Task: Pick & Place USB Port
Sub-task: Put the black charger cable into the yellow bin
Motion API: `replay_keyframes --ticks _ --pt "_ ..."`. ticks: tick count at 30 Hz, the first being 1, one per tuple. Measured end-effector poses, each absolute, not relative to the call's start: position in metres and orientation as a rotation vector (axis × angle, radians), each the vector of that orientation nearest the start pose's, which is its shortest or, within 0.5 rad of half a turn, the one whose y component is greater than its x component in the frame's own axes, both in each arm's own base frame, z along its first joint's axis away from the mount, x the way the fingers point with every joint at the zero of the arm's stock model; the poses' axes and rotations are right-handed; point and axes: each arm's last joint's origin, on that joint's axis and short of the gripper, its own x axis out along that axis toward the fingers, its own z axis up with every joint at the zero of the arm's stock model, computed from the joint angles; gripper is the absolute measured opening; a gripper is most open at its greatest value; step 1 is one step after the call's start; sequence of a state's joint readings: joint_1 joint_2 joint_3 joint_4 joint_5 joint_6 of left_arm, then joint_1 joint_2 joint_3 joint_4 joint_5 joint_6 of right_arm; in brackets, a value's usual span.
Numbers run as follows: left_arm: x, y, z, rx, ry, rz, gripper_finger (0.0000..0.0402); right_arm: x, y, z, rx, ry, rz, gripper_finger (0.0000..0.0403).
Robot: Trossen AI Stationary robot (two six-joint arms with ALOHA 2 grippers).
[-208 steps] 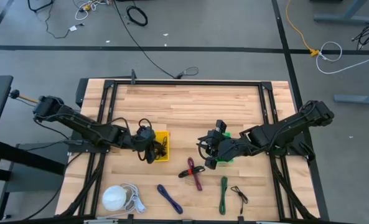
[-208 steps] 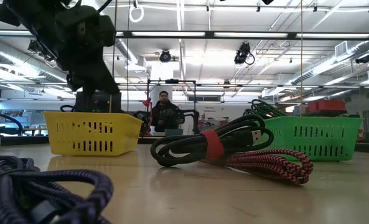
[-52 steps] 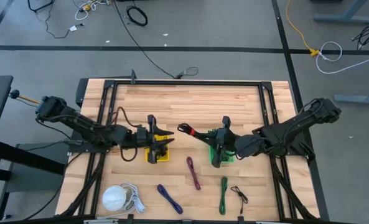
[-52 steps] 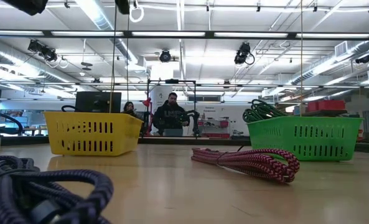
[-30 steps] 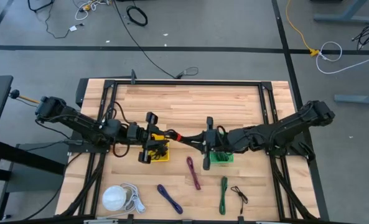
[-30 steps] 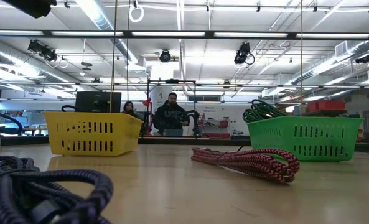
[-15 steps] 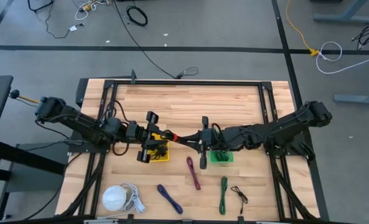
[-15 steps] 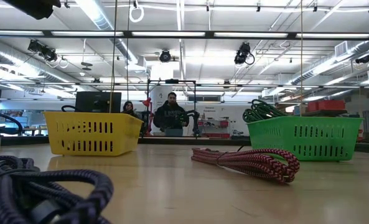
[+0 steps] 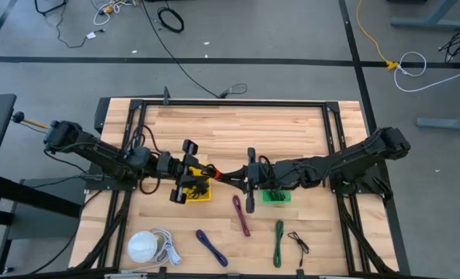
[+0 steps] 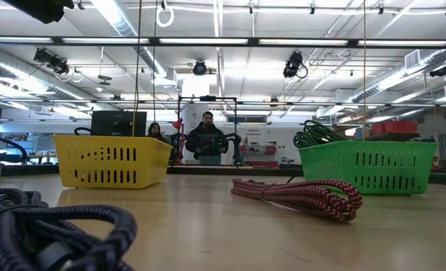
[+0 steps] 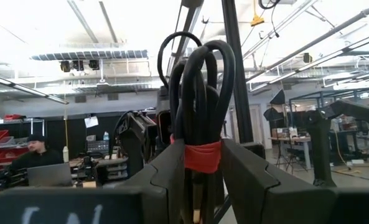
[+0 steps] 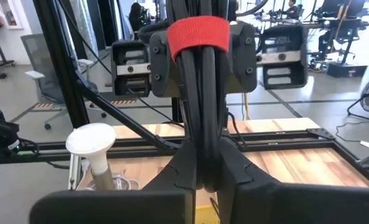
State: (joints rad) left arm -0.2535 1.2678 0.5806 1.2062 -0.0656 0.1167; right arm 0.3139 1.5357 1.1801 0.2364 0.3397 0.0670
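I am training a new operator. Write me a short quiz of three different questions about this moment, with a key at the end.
1. True or false: the black cable bundle with the red strap is lying on the table.
2. Which end effectors grip the bundle? A) only the left B) only the right C) both
3. Fill in: in the low view, the coil lying between the yellow basket and the green basket is the red-and-black braided ____.

Key: 1. False; it is held in the air between the left end effector and the right end effector. 2. C. 3. cable.
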Motion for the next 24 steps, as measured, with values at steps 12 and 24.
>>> replay_keyframes --ticks 12,24 --pt "0.2459 -0.0594 0.2941 0.038 -0.516 -0.132 0.0110 0.3464 0.1023 0.3204 0.030 0.121 -0.019 0.0020" --pt "0.2465 -0.0578 0.2937 0.070 -0.506 -0.066 0.0110 0.3465 0.1012 0.3162 0.033 0.160 -0.025 0.0020"
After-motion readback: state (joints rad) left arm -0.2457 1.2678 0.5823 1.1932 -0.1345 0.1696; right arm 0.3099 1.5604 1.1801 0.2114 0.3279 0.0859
